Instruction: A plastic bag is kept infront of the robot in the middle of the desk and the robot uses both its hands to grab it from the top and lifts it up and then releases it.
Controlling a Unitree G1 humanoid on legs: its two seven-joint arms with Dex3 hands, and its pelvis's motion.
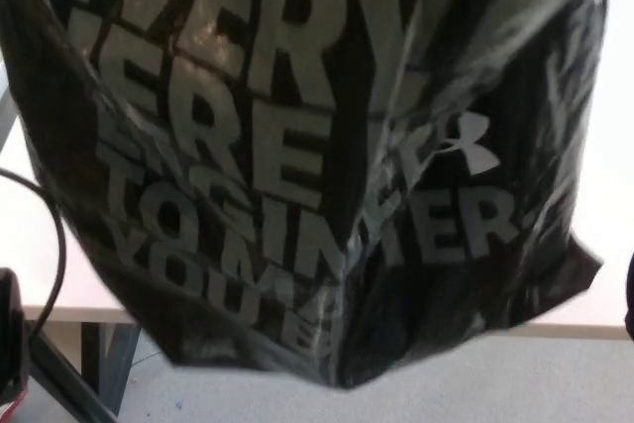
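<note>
A black plastic bag (307,165) with large grey lettering and a white logo fills nearly the whole head view. It hangs in the air close to the camera, and its crumpled bottom edge droops past the desk's near edge in the picture. Its top runs out of the frame. Neither of my hands shows; whatever holds the bag is hidden above the frame or behind the plastic.
The pale desk (30,274) shows only as slivers at the left and right of the bag. A black cable (54,245) loops over its left part. Below the desk edge lie grey floor (495,383) and a dark stand (59,383) at lower left.
</note>
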